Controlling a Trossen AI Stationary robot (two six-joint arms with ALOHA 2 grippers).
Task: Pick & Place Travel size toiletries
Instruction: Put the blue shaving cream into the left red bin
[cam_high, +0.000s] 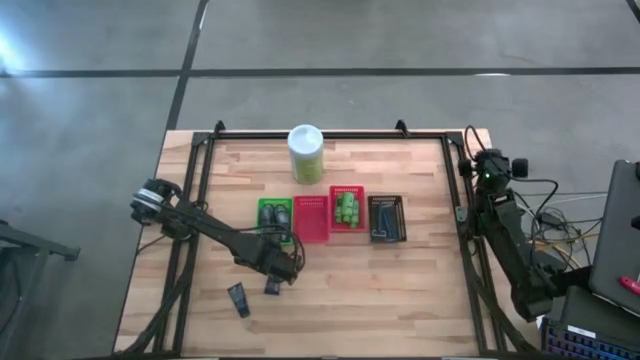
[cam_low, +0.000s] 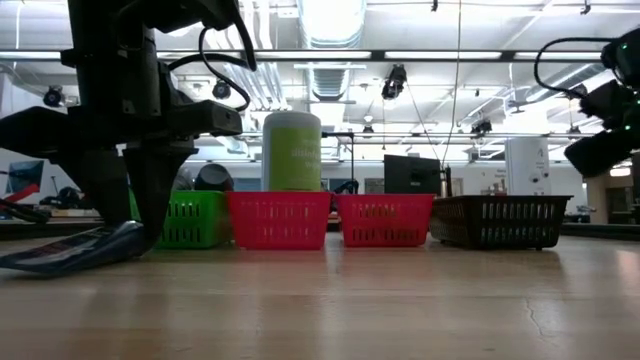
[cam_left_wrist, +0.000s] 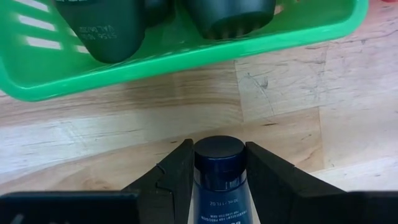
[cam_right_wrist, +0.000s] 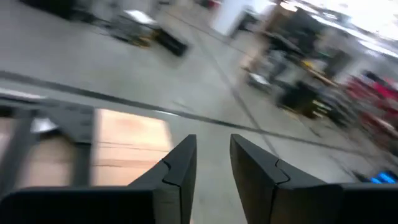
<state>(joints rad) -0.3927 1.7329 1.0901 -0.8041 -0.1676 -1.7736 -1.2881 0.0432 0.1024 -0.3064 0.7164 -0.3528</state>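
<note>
Nearest, still lying loose on the table (cam_high: 400, 300): one dark tube (cam_high: 238, 298). Just beyond, left gripper (cam_high: 282, 270) clamping a dark-blue tube (cam_left_wrist: 217, 163) beside the green basket (cam_high: 262, 212), already holding two tubes. Farther, right gripper (cam_right_wrist: 211, 171) moving, narrowly parted, empty.

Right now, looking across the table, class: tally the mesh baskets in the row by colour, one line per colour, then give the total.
Green basket: 1
Red baskets: 2
Dark basket: 1
Total: 4
</note>
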